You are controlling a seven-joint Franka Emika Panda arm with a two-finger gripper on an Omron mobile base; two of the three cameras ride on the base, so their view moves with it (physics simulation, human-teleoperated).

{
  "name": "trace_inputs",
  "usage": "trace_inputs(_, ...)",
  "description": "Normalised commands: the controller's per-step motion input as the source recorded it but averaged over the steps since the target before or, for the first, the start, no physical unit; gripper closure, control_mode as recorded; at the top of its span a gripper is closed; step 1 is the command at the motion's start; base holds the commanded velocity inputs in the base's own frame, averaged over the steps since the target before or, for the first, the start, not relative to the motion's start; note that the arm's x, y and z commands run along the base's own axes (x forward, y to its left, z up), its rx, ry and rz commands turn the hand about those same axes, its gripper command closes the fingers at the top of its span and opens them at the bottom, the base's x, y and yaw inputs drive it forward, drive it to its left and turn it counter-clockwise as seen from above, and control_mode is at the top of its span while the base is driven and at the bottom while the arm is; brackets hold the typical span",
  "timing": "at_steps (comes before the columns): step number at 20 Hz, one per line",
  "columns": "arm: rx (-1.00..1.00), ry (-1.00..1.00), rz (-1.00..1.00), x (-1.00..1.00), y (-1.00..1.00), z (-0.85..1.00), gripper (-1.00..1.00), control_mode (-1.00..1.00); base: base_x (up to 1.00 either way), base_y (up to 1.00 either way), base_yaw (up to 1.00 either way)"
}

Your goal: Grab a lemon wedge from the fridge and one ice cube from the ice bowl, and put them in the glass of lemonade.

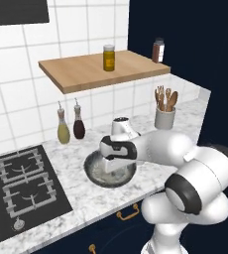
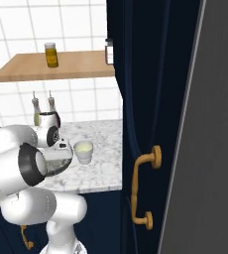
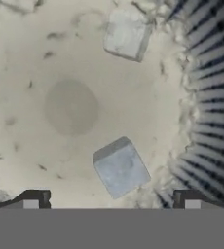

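My pincer (image 3: 111,202) gaping wide and holding nothing, hovering inside the ice bowl (image 3: 201,97), one ice cube (image 3: 120,167) lying between its tips at lower centre, another ice cube (image 3: 126,34) sitting at the top

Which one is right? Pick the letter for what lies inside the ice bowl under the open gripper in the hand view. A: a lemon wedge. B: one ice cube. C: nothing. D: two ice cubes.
D: the hand view shows one ice cube just ahead of the gripper and a second cube farther off, both on the pale floor of the ice bowl.
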Motion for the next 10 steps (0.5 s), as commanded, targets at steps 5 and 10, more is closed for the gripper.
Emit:
trace_inputs(5,0.00,-0.13,0.00,0.42,0.00,-0.28,-1.00,-1.00,0.00,0.00,0.00)
trace_inputs(10,0.00,-0.04,0.00,0.05,0.00,-0.11,-1.00,-1.00,0.00,0.00,0.00)
